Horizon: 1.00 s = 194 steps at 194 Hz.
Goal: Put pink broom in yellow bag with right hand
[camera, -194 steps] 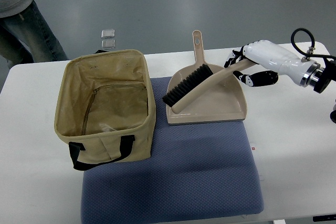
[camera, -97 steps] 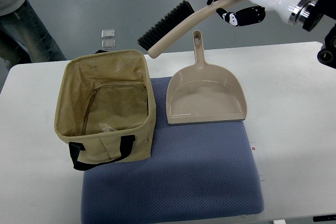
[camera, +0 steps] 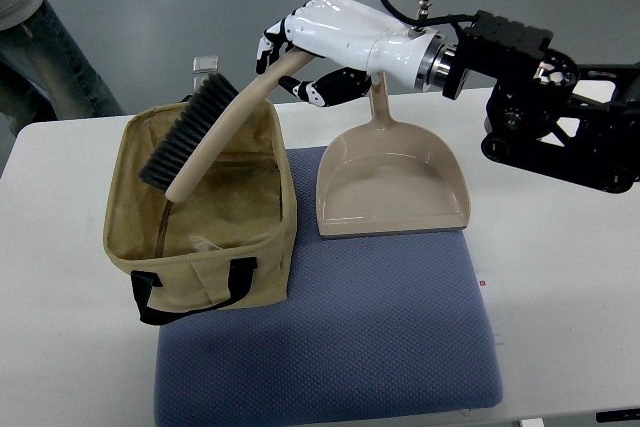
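Note:
My right hand is shut on the handle end of the pinkish-beige broom. The broom slants down to the left, its black bristles and head hanging over the open mouth of the tan-yellow fabric bag. The bag stands open on the left part of the table, black straps at its front. The right arm reaches in from the right edge, above the matching dustpan. No left arm shows.
The dustpan lies on a blue-grey mat covering the front middle of the white table. A person's legs stand at the far left, behind the table. Two small clear squares lie on the floor beyond the bag.
The right hand lifted the broom out of the dustpan, swung it up and leftward, and now holds it tilted over the bag's opening. The dustpan stayed in place.

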{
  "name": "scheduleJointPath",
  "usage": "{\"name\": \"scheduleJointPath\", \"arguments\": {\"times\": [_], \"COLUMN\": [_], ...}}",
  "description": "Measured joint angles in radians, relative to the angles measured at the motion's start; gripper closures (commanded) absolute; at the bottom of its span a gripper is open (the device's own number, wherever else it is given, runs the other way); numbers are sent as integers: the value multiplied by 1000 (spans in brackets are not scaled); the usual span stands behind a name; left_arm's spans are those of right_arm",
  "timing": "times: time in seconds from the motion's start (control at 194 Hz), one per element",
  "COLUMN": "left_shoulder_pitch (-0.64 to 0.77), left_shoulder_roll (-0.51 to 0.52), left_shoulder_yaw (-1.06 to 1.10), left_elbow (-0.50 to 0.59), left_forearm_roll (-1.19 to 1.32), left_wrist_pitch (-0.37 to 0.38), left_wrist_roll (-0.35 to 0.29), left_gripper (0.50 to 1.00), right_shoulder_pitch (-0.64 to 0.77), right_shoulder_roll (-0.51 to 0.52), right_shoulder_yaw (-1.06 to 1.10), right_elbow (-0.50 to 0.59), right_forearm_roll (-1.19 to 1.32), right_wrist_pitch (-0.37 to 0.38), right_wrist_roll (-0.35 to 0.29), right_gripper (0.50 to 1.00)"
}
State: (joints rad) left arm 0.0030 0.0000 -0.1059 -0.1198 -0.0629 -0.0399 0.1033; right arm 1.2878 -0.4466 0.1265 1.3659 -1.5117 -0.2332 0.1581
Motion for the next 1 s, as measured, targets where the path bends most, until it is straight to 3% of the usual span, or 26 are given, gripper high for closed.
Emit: {"name": "scheduleJointPath", "arguments": {"times": [0.175, 0.361, 0.654, 0.788, 0.999], "left_shoulder_pitch": [0, 0, 0, 0, 0], "left_shoulder_roll": [0, 0, 0, 0, 0], "left_shoulder_yaw": [0, 0, 0, 0, 0], "left_elbow": [0, 0, 0, 0, 0], "left_forearm_roll": [0, 0, 0, 0, 0], "left_wrist_pitch": [0, 0, 0, 0, 0], "left_wrist_roll": [0, 0, 0, 0, 0], "left_gripper": [500, 500, 500, 500, 500], "right_shoulder_pitch": [-33, -47, -52, -121, -264], "right_shoulder_roll": [38, 41, 26, 8, -32], "right_shoulder_yaw": [-1, 2, 27, 111, 336], "right_elbow": [-34, -47, -58, -66, -112], "right_forearm_roll": [-42, -43, -19, 26, 259], "right_wrist_pitch": [0, -1, -7, 2, 144], "right_wrist_roll": [0, 1, 3, 3, 0], "right_gripper": [744, 638, 621, 621, 621]}}
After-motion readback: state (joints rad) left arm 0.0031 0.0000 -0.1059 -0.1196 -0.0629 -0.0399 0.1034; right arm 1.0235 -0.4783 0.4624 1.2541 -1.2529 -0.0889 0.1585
